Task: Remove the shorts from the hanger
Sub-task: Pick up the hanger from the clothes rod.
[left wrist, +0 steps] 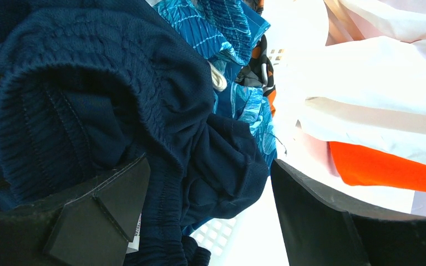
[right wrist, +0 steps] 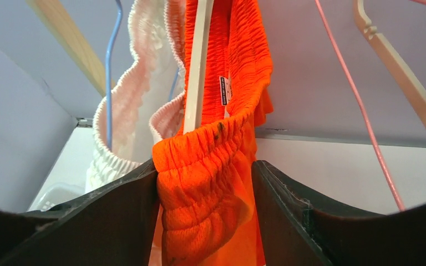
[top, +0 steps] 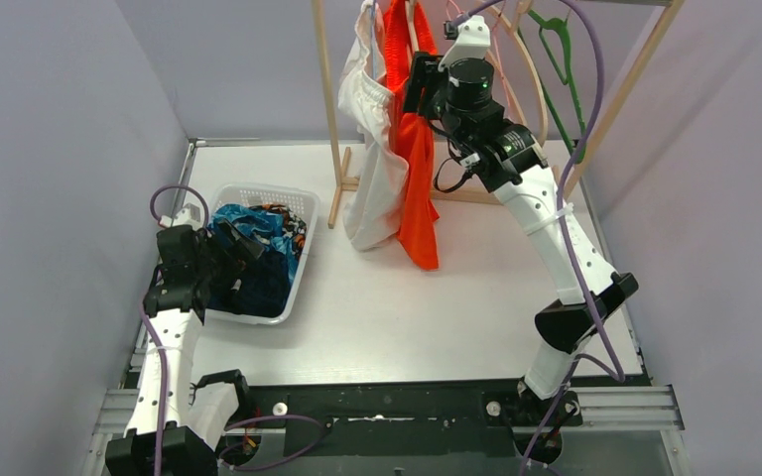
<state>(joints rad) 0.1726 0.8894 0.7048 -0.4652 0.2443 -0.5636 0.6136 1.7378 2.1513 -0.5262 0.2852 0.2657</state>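
The bright orange shorts [top: 419, 188] hang from a cream hanger [right wrist: 197, 66] on the rack, and the white shorts [top: 372, 178] hang just left of them. My right gripper [top: 417, 84] is raised to the rack. It is open, its jaws on either side of the orange waistband [right wrist: 211, 183]; the fabric touches the left finger. My left gripper [top: 238, 248] is open over the white basket [top: 258, 193]. The basket holds the navy shorts [left wrist: 116, 83], teal-blue shorts [left wrist: 222, 22] and camouflage shorts [left wrist: 263, 66]. Navy fabric lies against my left gripper's left finger [left wrist: 105, 205].
The wooden rack [top: 327, 99] stands at the back of the table. Empty hangers hang on its right part: green [top: 561, 45], pink [right wrist: 355, 94] and cream [right wrist: 405, 72]. A blue hanger [right wrist: 110, 72] carries the white shorts [right wrist: 127, 105]. Lilac walls close both sides.
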